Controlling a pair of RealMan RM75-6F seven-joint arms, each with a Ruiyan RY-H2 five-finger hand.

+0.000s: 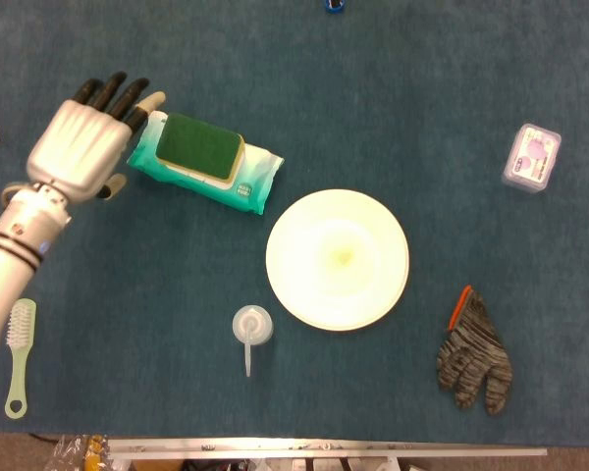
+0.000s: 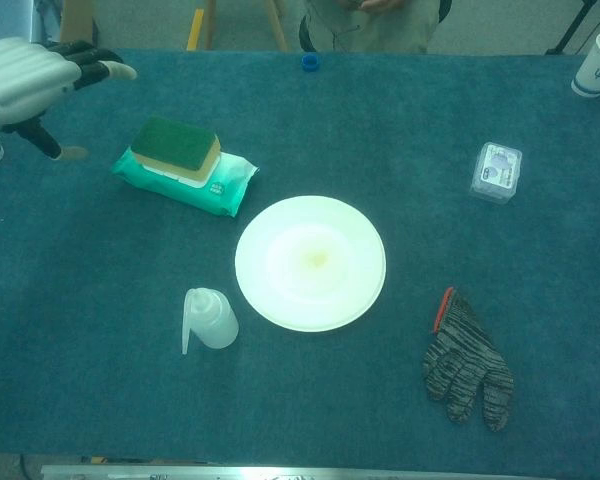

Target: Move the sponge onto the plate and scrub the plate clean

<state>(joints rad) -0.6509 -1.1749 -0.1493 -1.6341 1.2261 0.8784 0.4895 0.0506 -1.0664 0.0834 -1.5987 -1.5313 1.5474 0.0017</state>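
Green sponge point(image 1: 198, 144), one, lies on one wipes pack point(image 1: 205, 175) beside one plate point(image 1: 338, 259); left hand point(image 1: 82, 142) fingers spread, empty

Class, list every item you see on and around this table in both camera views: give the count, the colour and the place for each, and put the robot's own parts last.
sponge: 1, green on yellow, lying on the wipes pack
wipes pack: 1, teal, rear left of the plate
plate: 1, pale, table centre, a yellowish smear in its middle
squeeze bottle: 1, clear, upright, front left of the plate
glove: 1, grey-striped with an orange cuff edge, front right
small box: 1, clear with purple, right rear
brush: 1, pale green, front left edge
bottle cap: 1, blue, rear edge
paper cups: 2, white, one rear right corner, one left edge
table: 1, blue cloth cover
left hand: 1, silver with dark fingers, open, just left of the wipes pack
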